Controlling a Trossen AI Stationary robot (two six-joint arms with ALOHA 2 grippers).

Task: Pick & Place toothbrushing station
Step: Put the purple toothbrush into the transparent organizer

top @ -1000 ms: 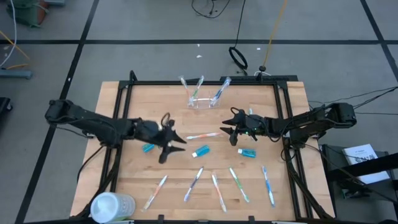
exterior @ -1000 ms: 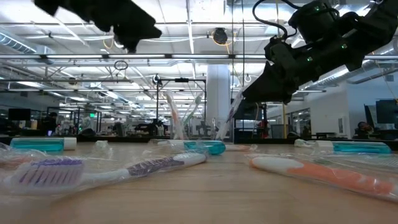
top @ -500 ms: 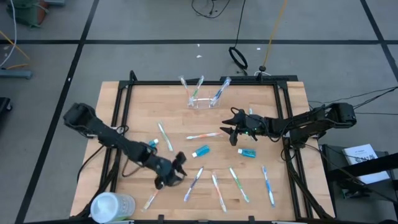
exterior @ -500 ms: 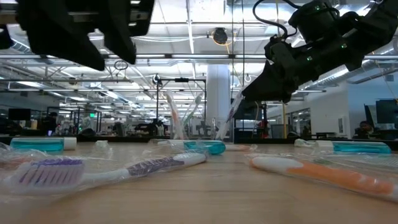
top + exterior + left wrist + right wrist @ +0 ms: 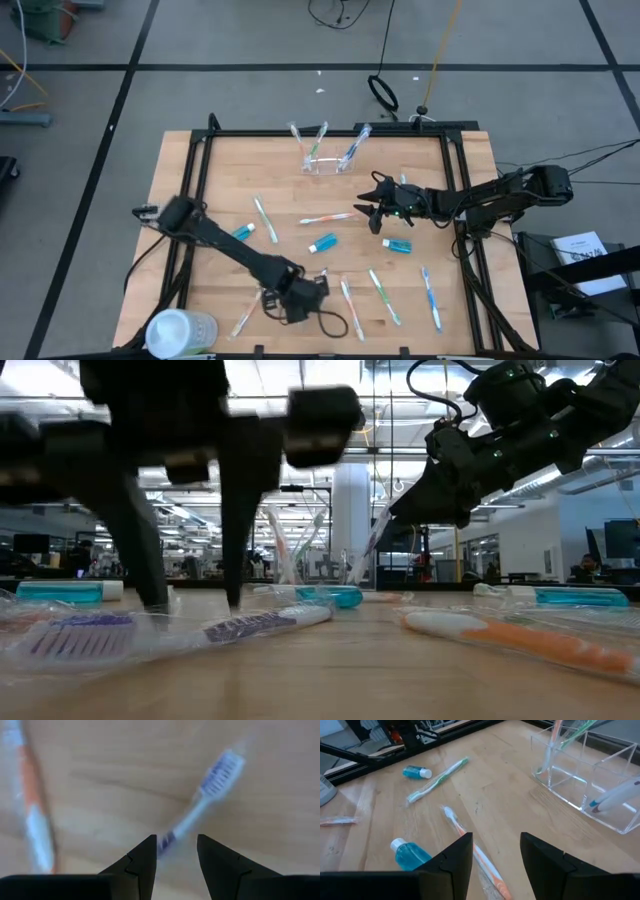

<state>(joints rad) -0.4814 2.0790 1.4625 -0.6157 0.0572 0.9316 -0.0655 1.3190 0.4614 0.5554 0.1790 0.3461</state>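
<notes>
Parted and holding nothing, our left gripper (image 5: 300, 297) sits from above low over a purple-handled toothbrush (image 5: 312, 292), well away from the clear holder (image 5: 327, 160); at table level its fingers straddle that brush, while our right gripper (image 5: 372, 210), likewise parted and holding nothing, hangs nearer the holder.

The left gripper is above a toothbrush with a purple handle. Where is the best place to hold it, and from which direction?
Probably at the middle of the slim handle, coming straight down. The purple-handled toothbrush lies flat on the table, so only its narrow sides offer a grip. The left gripper is open with the handle between its fingers; closing across the handle, away from the bristle head, looks sensible.
</notes>
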